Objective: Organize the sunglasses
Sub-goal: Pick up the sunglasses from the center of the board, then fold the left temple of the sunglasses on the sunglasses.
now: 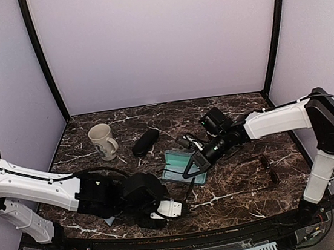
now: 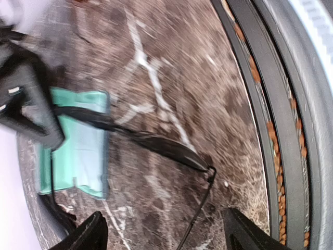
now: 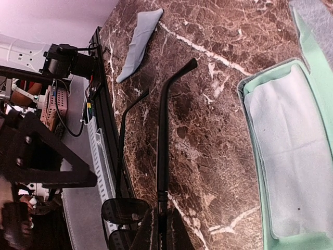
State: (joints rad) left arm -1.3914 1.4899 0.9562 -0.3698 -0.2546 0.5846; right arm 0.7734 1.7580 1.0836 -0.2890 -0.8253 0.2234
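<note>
**Top view.** Right gripper (image 1: 192, 169) is pressed together on the held pair (image 1: 190, 188), over the right part of the open case (image 1: 173, 168). The pair's lens front trails from the gripper toward the near edge, ending close to the left gripper (image 1: 165, 210). The loose pair (image 1: 268, 167) lies flat on the table (image 1: 227, 114), well to the right, with its long axis running roughly near-to-far. It is nearer the right arm; the left arm is well apart from it. The black case (image 1: 145, 141) sits closed between the mug (image 1: 102, 140) and the open case.

**Left wrist (blurred).** Fingers (image 2: 91, 237) are spread wide and grip nothing. One thin temple arm runs down through the gap between them and appears to touch neither. The open case is up-left, with the right gripper above it.

**Right wrist.** The jaws pinch the held pair near a hinge. One dark lens (image 3: 125, 211) hangs just beside them. Both temple arms are unfolded and run straight away from the gripper, side by side. The open case lies off to one side with its pale lining showing, its long axis roughly parallel to the temples. So the pair likely needs a sideways shift into the cavity (the open temples may overhang). The cloth (image 3: 138, 44) lies beyond the temple tips.

**Count.** Two pairs of sunglasses, two cases, one mug, one cloth.
</note>
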